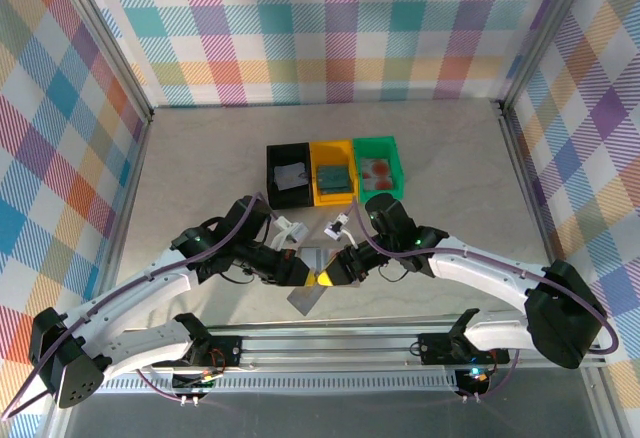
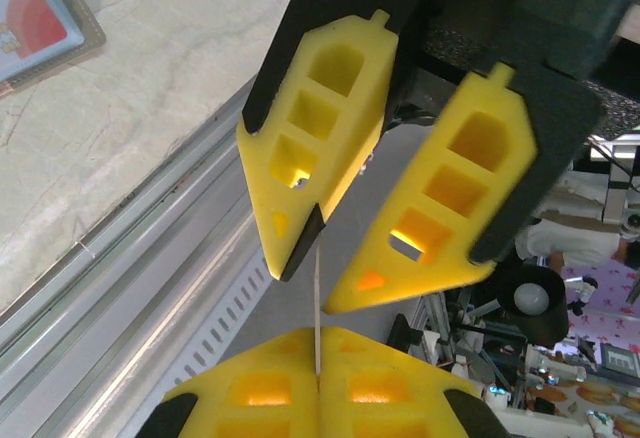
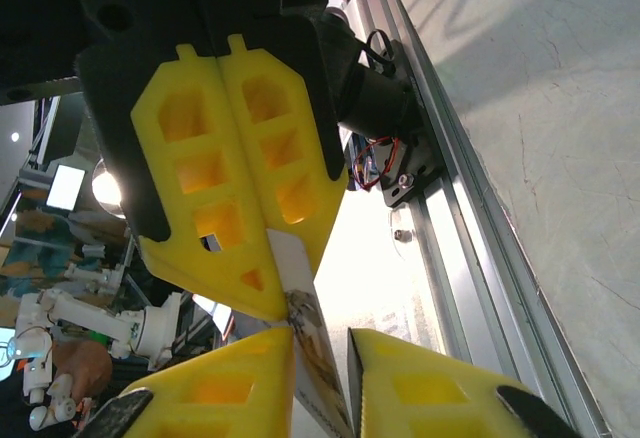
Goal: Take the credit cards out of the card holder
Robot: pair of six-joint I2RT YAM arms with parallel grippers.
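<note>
Nearest the lens, we are seeing the left gripper [image 2: 318,343] pressing its yellow fingers fully together on the thin edge of a credit card [image 2: 318,293]. The right gripper [image 3: 322,343] is standing narrowly parted around the same card, with one finger touching it and the other just clear. Both are meeting near the middle of the tabletop's [image 1: 200,178] near edge, above the grey card holder [image 1: 303,301]. Farther back, a black tray [image 1: 272,173], a yellow tray [image 1: 316,173] and a green tray [image 1: 392,158] are sitting side by side, holding a whitish card [image 1: 290,173], a teal card [image 1: 332,177] and a reddish card [image 1: 377,168].
</note>
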